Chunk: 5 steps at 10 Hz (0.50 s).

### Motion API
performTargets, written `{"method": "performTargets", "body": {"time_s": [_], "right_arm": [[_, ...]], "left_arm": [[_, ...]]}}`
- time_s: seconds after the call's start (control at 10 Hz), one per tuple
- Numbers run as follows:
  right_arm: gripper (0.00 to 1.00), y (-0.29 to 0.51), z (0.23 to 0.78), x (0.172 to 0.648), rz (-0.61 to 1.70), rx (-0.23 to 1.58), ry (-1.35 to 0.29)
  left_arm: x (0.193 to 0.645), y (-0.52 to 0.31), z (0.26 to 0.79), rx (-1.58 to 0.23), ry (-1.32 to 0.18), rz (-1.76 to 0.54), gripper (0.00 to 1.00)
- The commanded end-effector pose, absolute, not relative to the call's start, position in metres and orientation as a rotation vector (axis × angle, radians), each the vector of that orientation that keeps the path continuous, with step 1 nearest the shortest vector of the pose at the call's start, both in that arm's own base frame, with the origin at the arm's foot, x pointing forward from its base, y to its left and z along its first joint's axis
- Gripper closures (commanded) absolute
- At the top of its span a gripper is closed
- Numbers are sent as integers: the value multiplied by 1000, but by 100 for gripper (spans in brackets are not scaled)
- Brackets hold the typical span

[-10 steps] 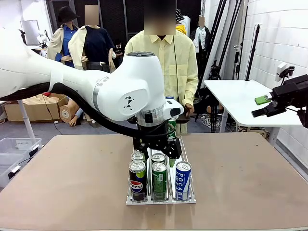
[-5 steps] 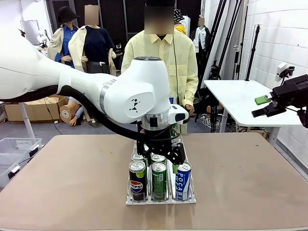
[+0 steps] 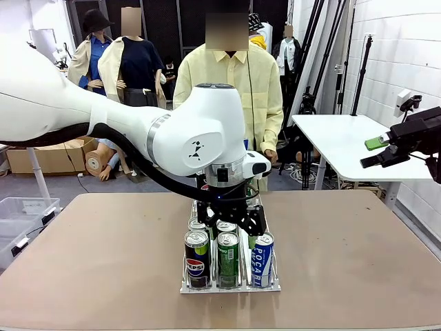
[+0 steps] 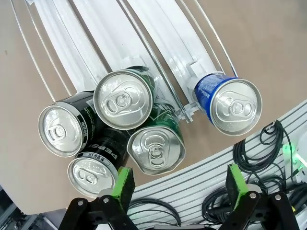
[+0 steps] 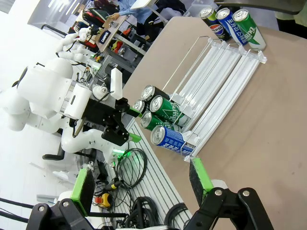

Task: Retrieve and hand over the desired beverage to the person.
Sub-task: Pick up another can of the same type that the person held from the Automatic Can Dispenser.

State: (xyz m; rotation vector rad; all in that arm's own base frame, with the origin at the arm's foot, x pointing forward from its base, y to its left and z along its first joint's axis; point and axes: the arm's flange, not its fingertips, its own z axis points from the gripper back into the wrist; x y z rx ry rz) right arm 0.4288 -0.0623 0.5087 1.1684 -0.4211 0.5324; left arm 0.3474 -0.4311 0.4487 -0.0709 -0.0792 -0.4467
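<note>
A clear rack [image 3: 231, 287] in the middle of the table holds several beverage cans. Its front row is a black Pepsi can [image 3: 196, 258], a green can [image 3: 228, 258] and a blue Pocari can [image 3: 262, 258]. My left gripper [image 3: 230, 215] hangs open just above the cans behind that row. From its wrist I look down on the can tops: black [image 4: 60, 132], green [image 4: 123, 99] and blue [image 4: 235, 105], with nothing between the fingers [image 4: 122, 187]. My right gripper [image 3: 370, 153] is open, raised at the right edge. The person [image 3: 238, 89] stands behind the table.
In the right wrist view, the rack lies beyond the open right gripper [image 5: 141, 187]; three more cans [image 5: 232, 21] stand at its far end. A white side table [image 3: 344, 148] is at right, a clear bin [image 3: 21, 214] at left. Bare tabletop [image 3: 103, 255] flanks the rack.
My left arm has shifted a little to the right and lower over the cans. The right arm and the person have stayed still.
</note>
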Motion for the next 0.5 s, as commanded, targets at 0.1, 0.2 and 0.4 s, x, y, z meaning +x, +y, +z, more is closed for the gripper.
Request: {"method": "performTargets", "body": {"time_s": [0.1,0.2,0.4], "right_arm": [[0,-62,510,429,530,1170,-428],[0,-62,510,429,530,1170,-428],[0,-62,510,429,530,1170,-428]], "left_arm": [[353,-437,449,-21,-112,-408,0],[356,-435,448,-16,-117,-405,0],[362,-434,445,-23,-123,-395,0]]}}
